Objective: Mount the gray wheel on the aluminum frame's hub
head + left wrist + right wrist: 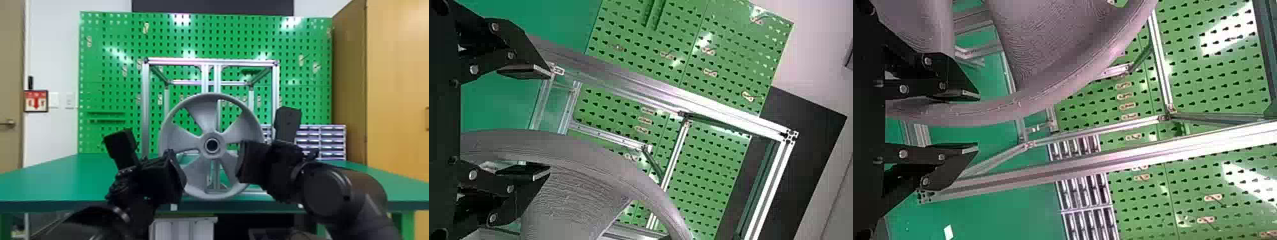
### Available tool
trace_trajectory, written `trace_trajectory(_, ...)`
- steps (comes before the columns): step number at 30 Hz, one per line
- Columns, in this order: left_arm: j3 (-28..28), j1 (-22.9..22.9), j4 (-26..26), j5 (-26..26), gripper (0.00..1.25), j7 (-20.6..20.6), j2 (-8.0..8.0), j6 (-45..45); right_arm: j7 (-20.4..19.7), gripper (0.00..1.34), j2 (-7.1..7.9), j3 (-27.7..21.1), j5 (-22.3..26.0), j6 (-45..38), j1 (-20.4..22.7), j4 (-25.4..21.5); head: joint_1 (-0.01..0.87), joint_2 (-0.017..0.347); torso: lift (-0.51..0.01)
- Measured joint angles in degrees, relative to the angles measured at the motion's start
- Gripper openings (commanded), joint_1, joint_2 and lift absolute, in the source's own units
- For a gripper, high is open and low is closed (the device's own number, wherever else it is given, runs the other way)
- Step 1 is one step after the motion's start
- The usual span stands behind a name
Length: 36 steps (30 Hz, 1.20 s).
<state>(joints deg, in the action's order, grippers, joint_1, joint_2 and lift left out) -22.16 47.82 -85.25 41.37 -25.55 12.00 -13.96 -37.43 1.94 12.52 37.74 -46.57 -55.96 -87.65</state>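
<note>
The gray wheel (204,126) stands upright at the middle of the head view, in front of the aluminum frame (145,108). The left pincer (549,122) is spread, with the wheel's rim between its fingers but a gap on the outer side. The right pincer (977,121) is likewise spread around the rim at the opposite side, not clenched. Whether the wheel is seated on the hub can't be told.

The main danger is a poor seat: if the bore (211,145) sits only partly on the hub, the wheel could tip or drop once support goes. Uneven pushing by the two pincers could cock it and jam it. Each inner finger lies inside the rim, so a sideways pull would likely catch the rim or a spoke; backing straight off looks safer.

The wheel's lower edge overlaps the front edge of the table (48,178) at lower center. Frame posts rise left and right of center, limiting forward reach, while more room lies outward, toward either side of the head view.
</note>
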Motion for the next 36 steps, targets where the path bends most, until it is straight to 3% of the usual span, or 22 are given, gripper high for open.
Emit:
trace_trajectory(8,0.48,0.00,0.00,-0.49,0.82,1.28,-0.11,-0.43,1.46,0.61,0.00,-0.59,0.38,0.69,0.28,0.02,-0.005,0.006,-0.499)
trace_trajectory(18,0.75,-0.07,0.00,-1.17,1.13,2.36,-0.13,-0.63,3.61,0.85,0.05,-0.78,0.14,2.50,0.91,0.02,-0.005,0.006,-0.499)
trace_trajectory(36,1.56,-0.30,-0.20,-1.98,1.25,4.59,-0.13,-0.90,11.69,1.17,0.31,-2.06,-1.39,7.14,2.66,0.02,-0.005,0.006,-0.499)
